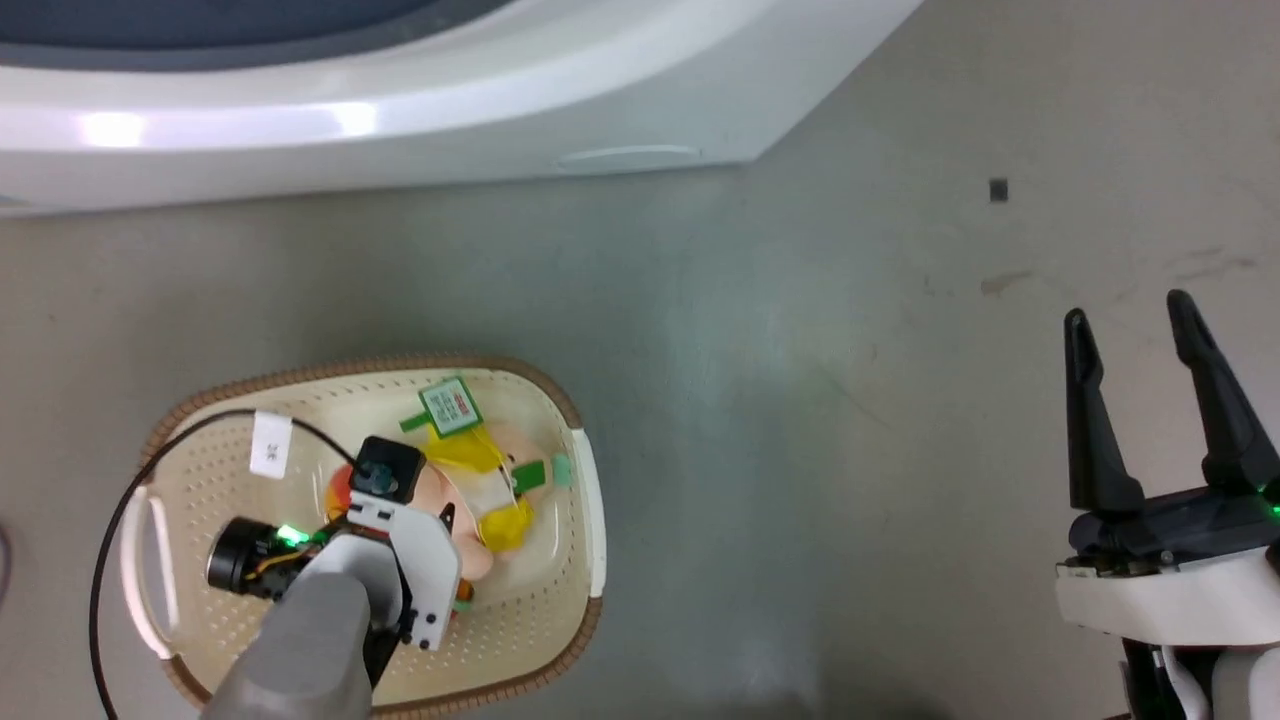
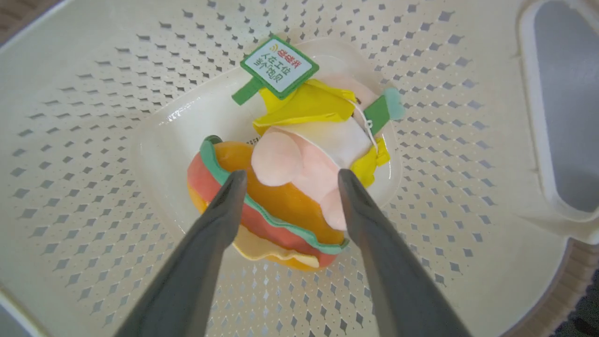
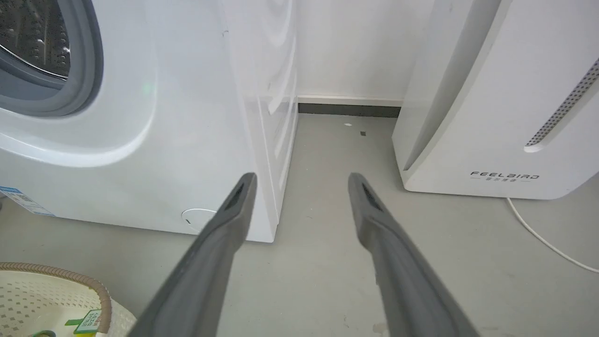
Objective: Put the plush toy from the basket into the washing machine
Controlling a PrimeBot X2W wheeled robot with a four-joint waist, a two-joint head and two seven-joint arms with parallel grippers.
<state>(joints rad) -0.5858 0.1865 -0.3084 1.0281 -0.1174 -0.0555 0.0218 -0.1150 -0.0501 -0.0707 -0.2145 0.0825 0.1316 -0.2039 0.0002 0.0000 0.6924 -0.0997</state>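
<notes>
Jaws apart, left gripper (image 2: 291, 174) straddles plush toy (image 2: 281, 208) in basket (image 2: 93, 117); likely soft, light, compressible, so pinch across its plump middle, not tags (image 2: 279, 65).

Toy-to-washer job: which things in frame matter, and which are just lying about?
Job:
- plush toy, lying in the basket
- washing machine
- left end effector, open, straddling the toy

Lying about:
- white slanted appliance with grey lettering
- white cable beside it on the floor
- dark speck
- right end effector, open, holding nothing
</notes>
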